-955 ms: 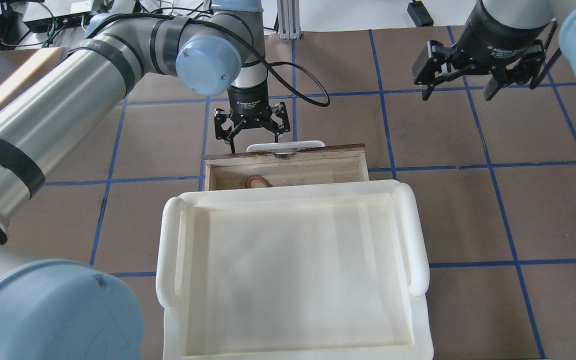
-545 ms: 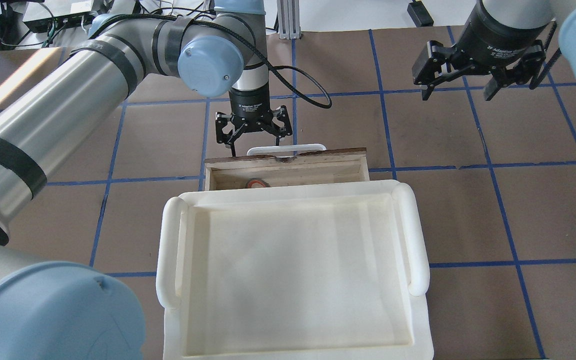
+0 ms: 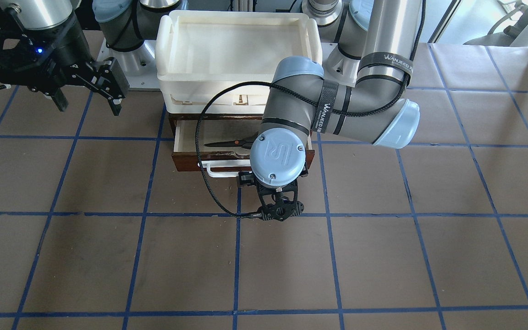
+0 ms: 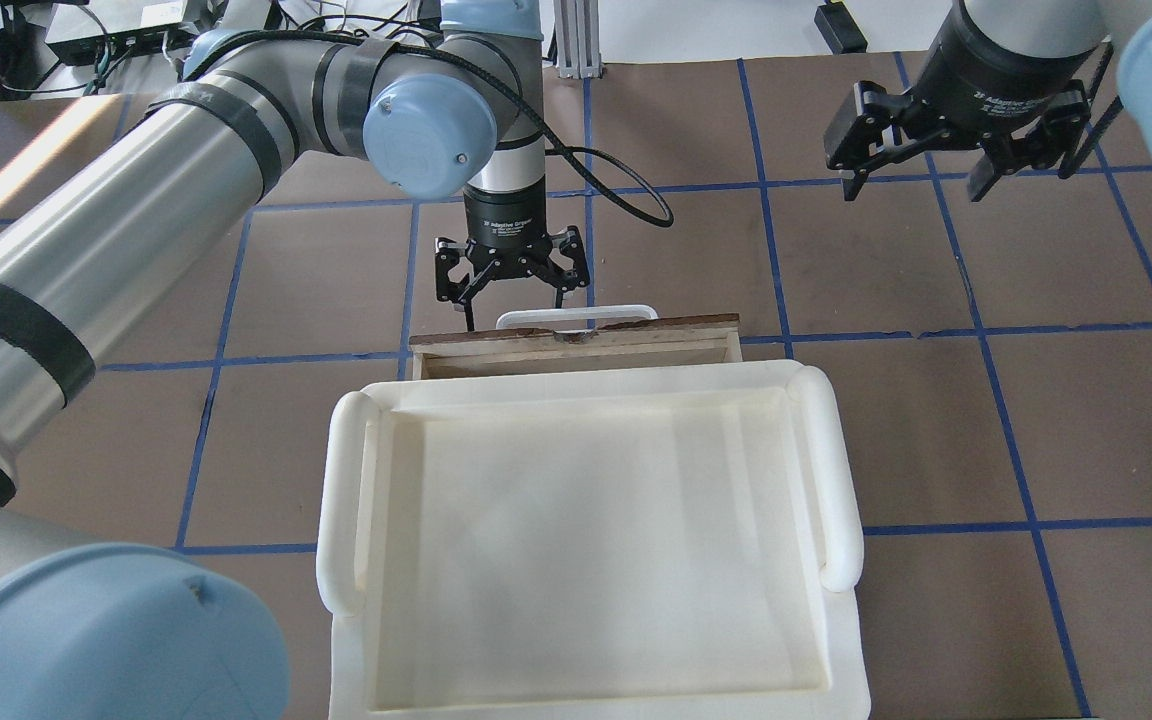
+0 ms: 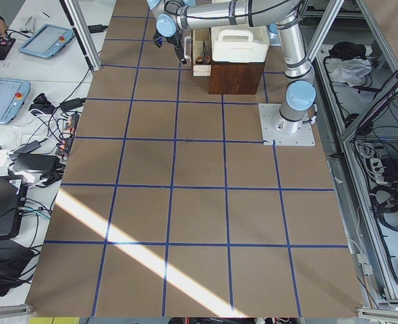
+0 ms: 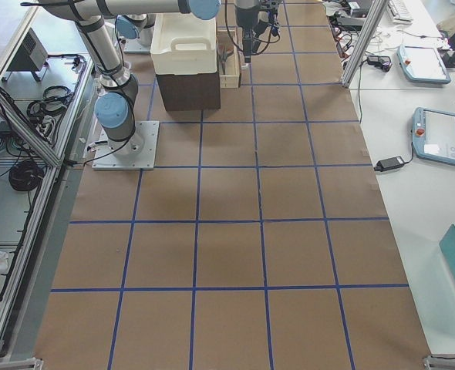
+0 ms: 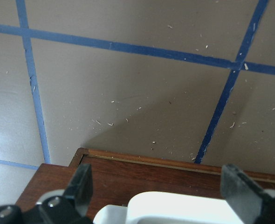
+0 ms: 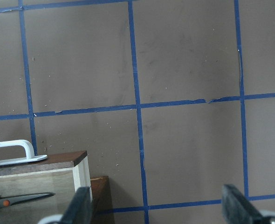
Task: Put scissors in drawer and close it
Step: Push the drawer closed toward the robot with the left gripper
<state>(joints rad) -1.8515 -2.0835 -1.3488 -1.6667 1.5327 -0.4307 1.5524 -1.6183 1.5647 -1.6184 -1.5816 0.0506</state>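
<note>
Clutter: one cream tray [image 4: 336,500] sits on top of the dark cabinet [image 5: 236,77] and overhangs the drawer [image 3: 189,163], so the overhead view shows only a thin strip of the drawer's inside. In the front-facing view the left wrist covers one end of the drawer and one black cable [image 3: 198,137] crosses the other. Count: one pair of scissors [image 3: 227,143], one drawer, one white bar handle [image 4: 576,316], one tray, two grippers. The scissors lie flat inside the drawer, blades pointing to the robot's right, handles hidden under the wrist. The left gripper [image 4: 514,298] is released, on the far side of the drawer front with fingers either side of the handle's end; can't tell if it's touching. The right gripper [image 4: 916,190] is released and empty, above the bench at far right. Versus 1 s ago: the drawer has slid further in but isn't fully shut, the scissors' loop is gone from the overhead view, the left gripper came nearer with it, and the right hasn't moved.
</note>
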